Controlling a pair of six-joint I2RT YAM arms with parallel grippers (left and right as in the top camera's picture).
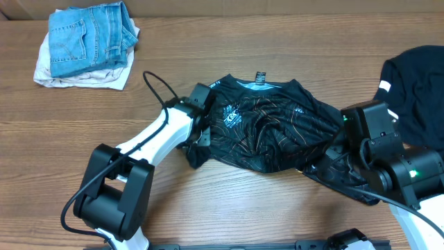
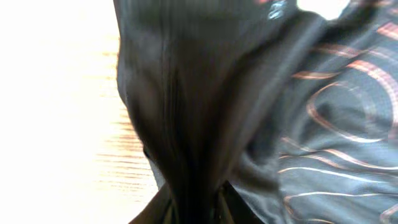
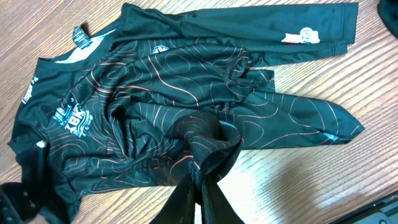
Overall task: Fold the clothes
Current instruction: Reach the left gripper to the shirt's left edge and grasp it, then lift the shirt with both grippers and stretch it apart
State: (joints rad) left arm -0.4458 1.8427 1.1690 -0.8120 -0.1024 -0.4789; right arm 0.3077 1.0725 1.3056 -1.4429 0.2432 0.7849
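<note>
The black jersey point(image 1: 270, 132) with fine orange contour lines lies crumpled in the middle of the table, collar toward the far edge. My left gripper point(image 1: 198, 136) is at its left edge. In the left wrist view a dark fold of the jersey point(image 2: 186, 112) runs down between the fingers point(image 2: 239, 208), which are closing on it. My right gripper point(image 1: 325, 157) is at the jersey's lower right edge. The right wrist view shows the jersey point(image 3: 155, 99) spread out ahead, with a bunched fold pinched in the shut right gripper point(image 3: 198, 183).
Folded blue jeans point(image 1: 90, 35) lie on a white cloth point(image 1: 48, 66) at the far left corner. Another black garment point(image 1: 416, 83) lies at the right edge. The left arm's base point(image 1: 111, 194) stands at the near side.
</note>
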